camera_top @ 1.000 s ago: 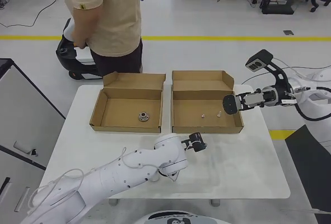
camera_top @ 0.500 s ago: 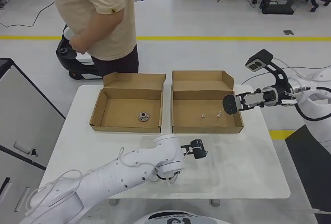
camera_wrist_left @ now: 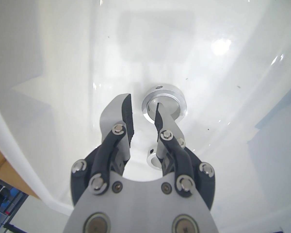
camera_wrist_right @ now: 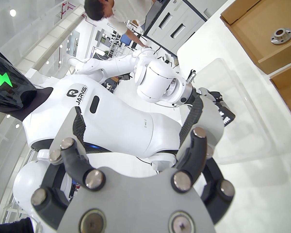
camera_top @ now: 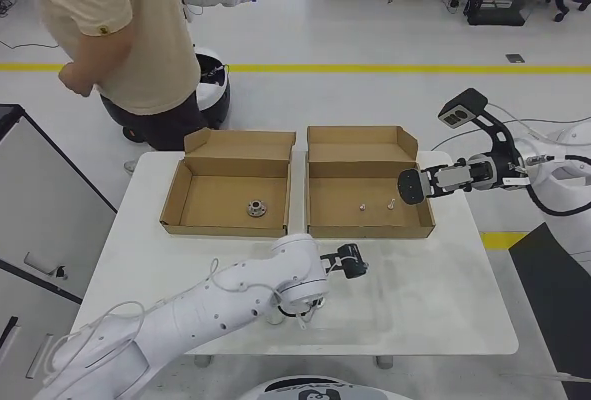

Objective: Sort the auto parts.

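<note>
silver collar ring (camera_wrist_left: 160, 92) lies flat; flanged hub (camera_top: 256, 208) sits in a cardboard box (camera_top: 210, 200).

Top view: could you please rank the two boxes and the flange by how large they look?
1. Left box and right box: they look alike, so no ranking.
2. Flange: far smaller.

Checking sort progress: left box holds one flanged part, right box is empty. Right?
No. The right box isn't empty: the top view shows two small parts lying in it. The left box does hold one flanged part.
</note>
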Controlling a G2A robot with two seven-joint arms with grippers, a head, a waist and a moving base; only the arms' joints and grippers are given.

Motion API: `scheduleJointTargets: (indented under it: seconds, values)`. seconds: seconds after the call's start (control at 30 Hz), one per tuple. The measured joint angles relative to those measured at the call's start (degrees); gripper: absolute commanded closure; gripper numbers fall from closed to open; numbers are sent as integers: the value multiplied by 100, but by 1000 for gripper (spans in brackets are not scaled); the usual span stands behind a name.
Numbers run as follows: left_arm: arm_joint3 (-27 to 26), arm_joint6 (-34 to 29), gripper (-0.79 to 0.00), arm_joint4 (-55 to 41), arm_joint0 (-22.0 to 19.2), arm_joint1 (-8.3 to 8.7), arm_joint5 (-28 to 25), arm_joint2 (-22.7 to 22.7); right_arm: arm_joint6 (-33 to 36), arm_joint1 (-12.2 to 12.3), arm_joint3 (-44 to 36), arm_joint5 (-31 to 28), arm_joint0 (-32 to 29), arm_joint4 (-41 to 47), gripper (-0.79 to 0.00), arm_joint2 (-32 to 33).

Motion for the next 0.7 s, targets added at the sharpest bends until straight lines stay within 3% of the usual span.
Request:
scheduleJointTargets:
  seconds: [0.7]
  values:
    - [423, -17, -215, -169, -70, -144, -159, 61, 0, 0, 0, 0, 0, 0, -785, 0]
